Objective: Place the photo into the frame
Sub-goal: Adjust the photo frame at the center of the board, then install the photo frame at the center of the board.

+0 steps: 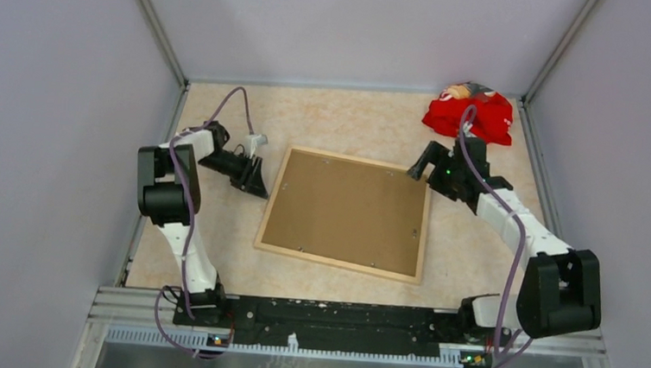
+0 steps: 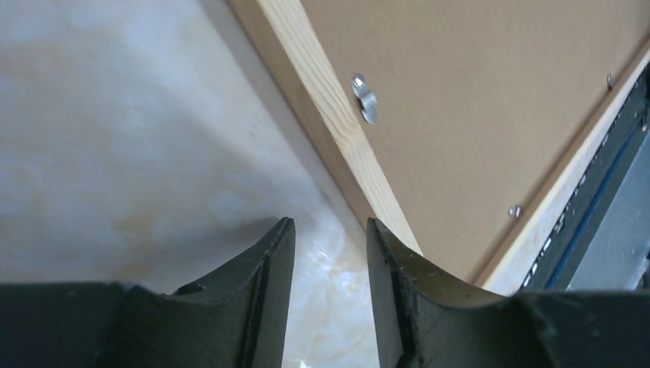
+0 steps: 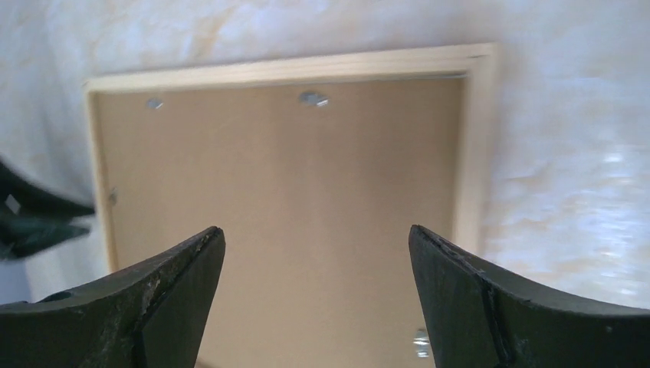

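Note:
The frame (image 1: 334, 263), of thin light wood, lies face down in the middle of the table with the brown backing board (image 1: 346, 210) filling it. The photo is hidden. My left gripper (image 1: 257, 188) hovers just off the frame's left edge; in the left wrist view its jaws (image 2: 329, 222) stand narrowly open over bare table, with the wooden rim (image 2: 337, 115) and a metal tab (image 2: 366, 98) to their right. My right gripper (image 1: 416, 169) is at the frame's far right corner, wide open above the board (image 3: 283, 184), with nothing between its fingers.
A crumpled red cloth (image 1: 470, 114) lies in the back right corner. Grey walls close in the table on three sides. A black rail (image 1: 339, 315) runs along the near edge between the arm bases. The left gripper's fingers (image 3: 31, 222) show at the right wrist view's left edge.

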Motion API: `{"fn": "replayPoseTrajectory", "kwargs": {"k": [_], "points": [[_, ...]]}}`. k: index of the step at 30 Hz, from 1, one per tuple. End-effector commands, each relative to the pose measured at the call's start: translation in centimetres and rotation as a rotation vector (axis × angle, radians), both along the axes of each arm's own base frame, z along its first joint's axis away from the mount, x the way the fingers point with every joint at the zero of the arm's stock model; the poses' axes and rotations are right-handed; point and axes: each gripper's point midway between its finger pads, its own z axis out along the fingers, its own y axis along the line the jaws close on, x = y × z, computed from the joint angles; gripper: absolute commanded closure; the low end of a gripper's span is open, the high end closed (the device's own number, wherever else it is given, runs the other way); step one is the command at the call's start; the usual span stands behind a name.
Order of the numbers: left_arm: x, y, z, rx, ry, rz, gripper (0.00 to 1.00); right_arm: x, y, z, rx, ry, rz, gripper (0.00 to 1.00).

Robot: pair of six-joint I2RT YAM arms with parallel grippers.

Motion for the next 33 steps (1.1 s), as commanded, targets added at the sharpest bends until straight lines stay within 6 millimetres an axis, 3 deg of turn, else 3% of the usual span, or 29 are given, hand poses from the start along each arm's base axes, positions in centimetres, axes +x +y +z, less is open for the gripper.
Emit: {"fn": "replayPoseTrajectory", "kwargs": {"k": [1,10,17,24,33], "points": [[3.4,-0.4,0.2,-0.045,-0.002,0.056,0.56,0.5,7.0,3.3,0.103,-0.093,0.12,0.12],[2.9,-1.7,0.2,-0.138,0.036,0.021,0.62,0.1,22.0,1.1,0.272,-0.052,0.357,0.17],[2.1,-1.9,-0.5,-0.142,0.049,0.011,0.67,0.6,30.6,-1.0,0.332,-0.01,0.451,0.22],[1.8,-1.4,-1.8,-0.097,0.06,0.017,0.73,0.6,35.5,-3.1,0.385,0.03,0.483,0.27],[1.6,-1.3,-2.1,-0.091,0.057,0.017,0.77,0.4,37.8,-4.6,0.417,0.063,0.499,0.31]]}}
